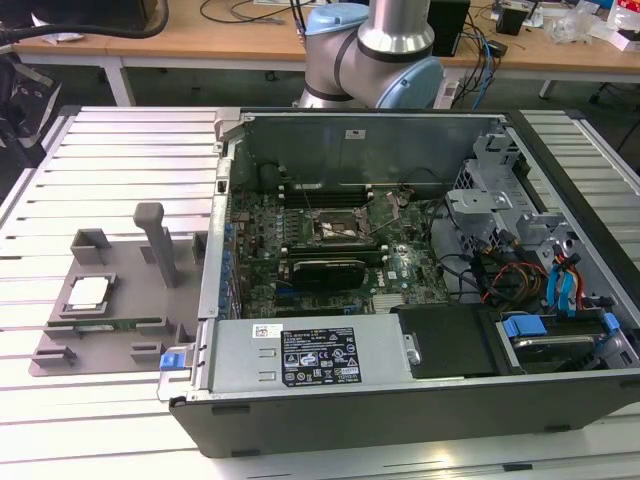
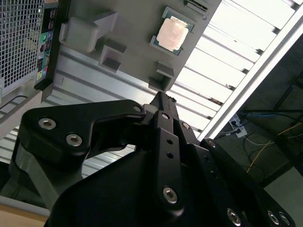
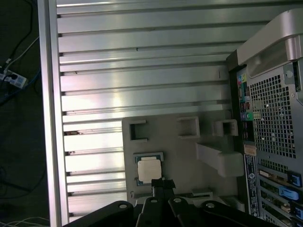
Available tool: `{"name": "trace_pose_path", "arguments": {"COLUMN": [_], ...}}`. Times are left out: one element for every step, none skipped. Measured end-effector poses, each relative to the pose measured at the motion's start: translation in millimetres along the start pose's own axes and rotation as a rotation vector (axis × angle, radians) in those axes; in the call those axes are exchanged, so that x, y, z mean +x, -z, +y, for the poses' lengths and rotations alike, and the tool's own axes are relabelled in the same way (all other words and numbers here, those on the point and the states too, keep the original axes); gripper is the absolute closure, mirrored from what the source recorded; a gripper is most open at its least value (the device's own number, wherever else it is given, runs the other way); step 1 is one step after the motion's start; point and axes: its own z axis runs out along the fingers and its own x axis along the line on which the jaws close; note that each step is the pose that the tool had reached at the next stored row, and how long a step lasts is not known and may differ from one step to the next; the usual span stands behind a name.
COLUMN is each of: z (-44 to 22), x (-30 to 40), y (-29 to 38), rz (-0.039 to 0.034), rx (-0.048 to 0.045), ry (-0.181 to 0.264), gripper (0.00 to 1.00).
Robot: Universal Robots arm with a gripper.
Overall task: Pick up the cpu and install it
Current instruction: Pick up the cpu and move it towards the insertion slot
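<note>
The cpu [image 1: 88,292] is a small square chip with a silvery top plate. It lies flat in a recess of a grey holder plate [image 1: 125,345] on the slatted table, at the exterior view's left of the open computer case [image 1: 400,250]. Both wrist views look down on the cpu [image 2: 173,34] [image 3: 148,170] from well above. My gripper [image 2: 163,98] [image 3: 163,183] hangs high over the holder plate [image 3: 184,151], its black fingers pressed together with nothing between them. The black cpu socket [image 1: 338,232] sits on the motherboard inside the case.
A grey upright post [image 1: 155,240] and several small brackets stand on the holder plate. The arm's base [image 1: 395,45] rises behind the case. Drive cages and cables [image 1: 530,260] fill the case's right side. A slatted aluminium table [image 1: 110,160] surrounds everything, its edge [image 3: 47,118] near dangling cables.
</note>
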Motion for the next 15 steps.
{"name": "trace_pose_path", "arguments": {"z": [0.0,0.0,0.0,0.0,0.0,0.0,0.0,0.0,0.0,0.0,0.0,0.0,0.0,-0.1,-0.1], "x": [0.1,0.1,0.1,0.2,0.2,0.2,0.2,0.3,0.3,0.3,0.4,0.4,0.4,0.5,0.5], "y": [0.0,0.0,0.0,0.0,0.0,0.0,0.0,0.0,0.0,0.0,0.0,0.0,0.0,-0.8,-1.4], "rz": [-0.0001,0.0,-0.0001,0.0,-0.0001,0.0,0.0,0.0,0.0,-0.0001,-0.0001,-0.0001,-0.0001,-0.0001,0.0005], "rx": [-0.0001,-0.0001,0.0,-0.0001,-0.0001,-0.0001,-0.0001,0.0,-0.0001,-0.0001,0.0,0.0,0.0003,0.0017,0.0022], "ry": [0.0,0.0,0.0,0.0,0.0,0.0,0.0,0.0,0.0,0.0,0.0,0.0,0.0,0.0,0.012], "gripper": [0.76,0.7,0.69,0.57,0.51,0.39,0.33,0.27,0.15,0.09,0.09,0.02,0.02,0.02,0.02]}}
